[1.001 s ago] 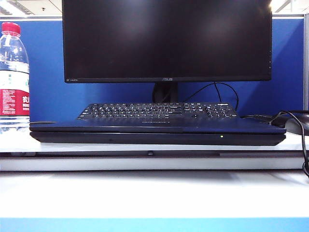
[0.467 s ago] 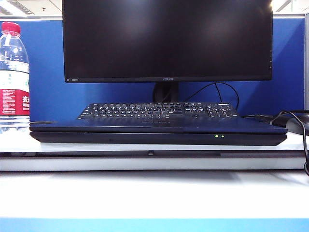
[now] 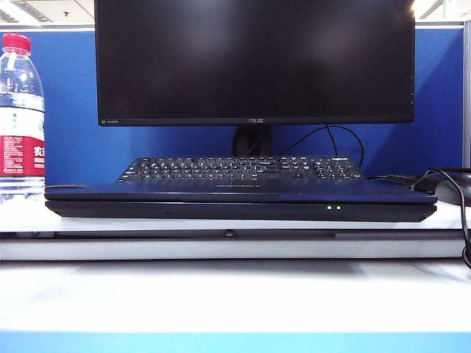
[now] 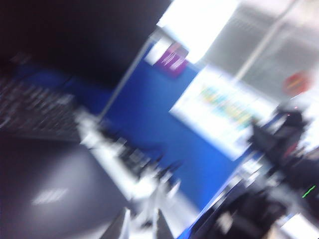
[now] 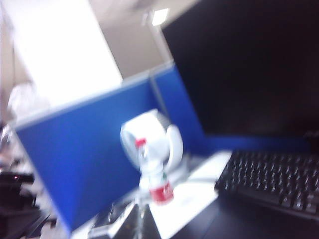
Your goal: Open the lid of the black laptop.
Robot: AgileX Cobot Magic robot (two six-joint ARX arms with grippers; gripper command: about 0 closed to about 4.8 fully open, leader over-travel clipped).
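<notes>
Nothing was yet done: the lid [image 3: 235,193] lay shut on the black laptop [image 3: 239,209] on the worktop [image 3: 235,294], ahead of both claws, the left part open, while the right's opening could not be told.

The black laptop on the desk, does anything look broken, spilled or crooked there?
Nothing stands out. The wide black laptop lies flat and shut, its thin black lid level, two green lights glowing on its front edge. The clear plastic water bottle stands upright, capped.
</notes>
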